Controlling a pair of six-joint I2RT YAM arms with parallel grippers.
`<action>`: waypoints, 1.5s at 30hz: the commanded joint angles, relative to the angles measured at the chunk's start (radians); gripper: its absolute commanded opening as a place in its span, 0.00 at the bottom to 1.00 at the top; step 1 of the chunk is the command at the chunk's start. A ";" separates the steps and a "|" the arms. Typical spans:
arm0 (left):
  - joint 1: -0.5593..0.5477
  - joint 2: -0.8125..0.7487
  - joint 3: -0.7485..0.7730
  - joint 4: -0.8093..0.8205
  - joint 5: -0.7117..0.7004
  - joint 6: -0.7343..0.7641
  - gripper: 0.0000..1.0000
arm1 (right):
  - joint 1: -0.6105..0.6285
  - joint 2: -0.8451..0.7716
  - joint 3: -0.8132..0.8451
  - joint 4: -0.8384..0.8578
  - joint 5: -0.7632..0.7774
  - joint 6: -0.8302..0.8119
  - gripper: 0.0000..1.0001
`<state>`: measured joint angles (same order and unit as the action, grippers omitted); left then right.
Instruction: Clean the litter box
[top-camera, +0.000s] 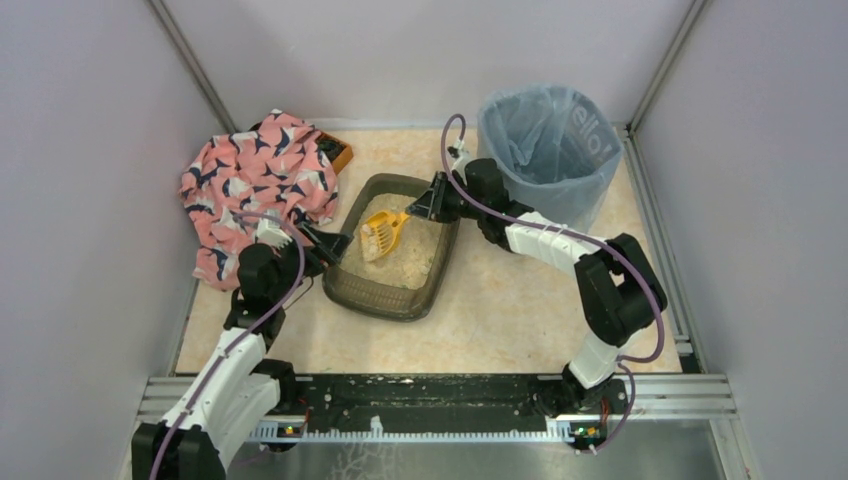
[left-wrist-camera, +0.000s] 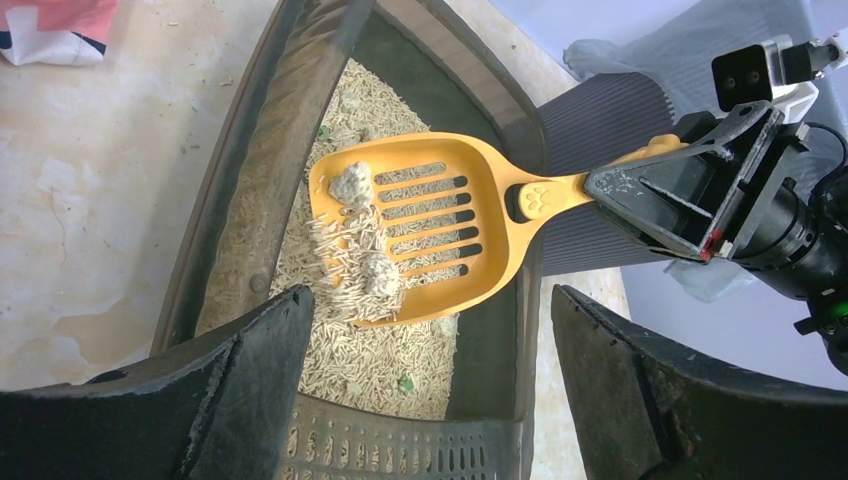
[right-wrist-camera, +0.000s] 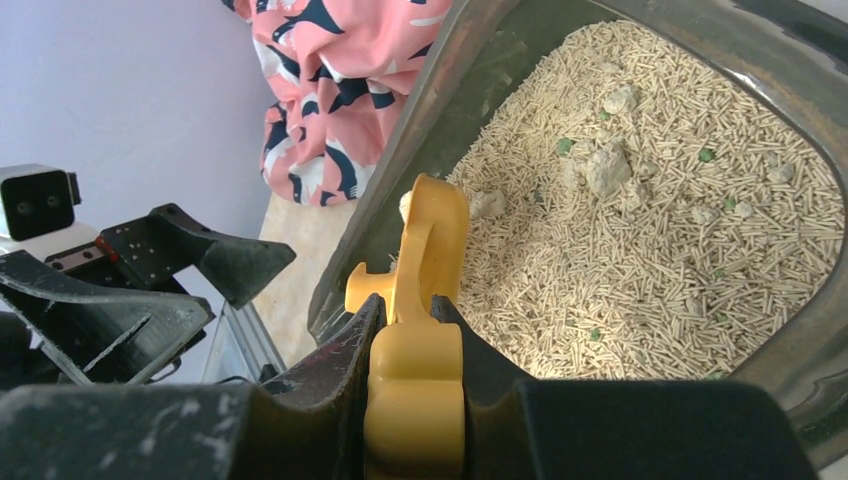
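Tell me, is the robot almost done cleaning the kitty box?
Not yet. The right pincer already grips the yellow scoop, and two clumps sit on it above the litter box. Those still need tipping into the bin, and more clumps lie in the litter. The left pincer is open at the rim.

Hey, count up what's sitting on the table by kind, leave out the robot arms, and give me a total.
litter box: 1
yellow scoop: 1
bin: 1
patterned cloth: 1
orange item, partly hidden under the cloth: 1
Total: 5
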<state>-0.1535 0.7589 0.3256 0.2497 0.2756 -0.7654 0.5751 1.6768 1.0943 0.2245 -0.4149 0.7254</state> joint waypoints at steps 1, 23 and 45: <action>0.003 0.013 0.006 0.036 0.032 0.001 0.94 | 0.030 -0.019 0.081 0.021 0.018 -0.036 0.00; 0.003 -0.015 -0.013 0.017 0.027 0.000 0.94 | -0.011 -0.109 -0.043 0.152 -0.024 0.069 0.00; 0.003 -0.012 -0.036 0.065 0.032 -0.012 0.94 | -0.037 -0.234 -0.072 0.045 0.048 0.015 0.00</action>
<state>-0.1535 0.7540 0.2966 0.2707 0.2985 -0.7719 0.5640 1.4872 1.0451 0.2234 -0.3672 0.7448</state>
